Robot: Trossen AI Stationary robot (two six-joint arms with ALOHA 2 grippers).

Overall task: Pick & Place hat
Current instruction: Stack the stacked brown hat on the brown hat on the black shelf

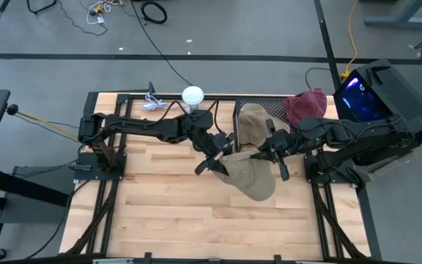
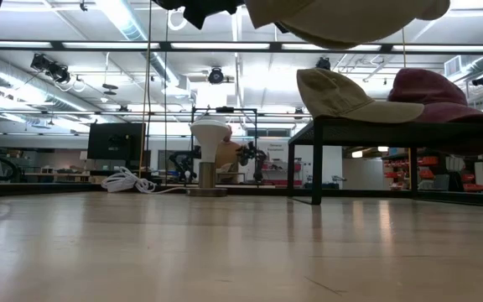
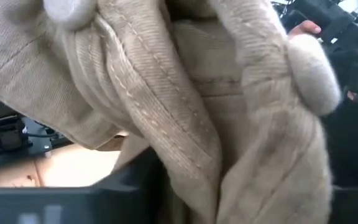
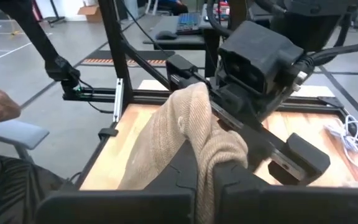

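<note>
A beige hat (image 1: 253, 180) hangs lifted between both grippers over the table's right middle. In the low view it shows at the top edge (image 2: 342, 17), clear of the tabletop. My left gripper (image 1: 212, 160) is shut on its left side, where the cloth (image 3: 185, 124) fills the wrist view. My right gripper (image 1: 268, 152) is shut on its far right side (image 4: 185, 130). A second beige cap (image 1: 251, 121) and a maroon hat (image 1: 306, 106) rest on a black rack (image 2: 392, 126). My left gripper holds the beige hat at its left edge, on bunched cloth with a stitched seam band (image 3: 148, 106). The cloth hides the fingertips. It comes from the table's left, and the hat is lifted clear. My right gripper pinches a bunched fold of the hat's cloth (image 4: 219, 155) between its two fingers (image 4: 166, 199). It comes from the table's right. The cloth humps up ahead of the fingers, and the hat hangs clear of the table.
A white lamp-like stand (image 1: 193, 95) and a coil of white cable (image 1: 152, 103) sit at the far edge. The black rack (image 1: 269, 110) fills the far right corner. Bare wood (image 1: 174, 213) lies near and to the left.
</note>
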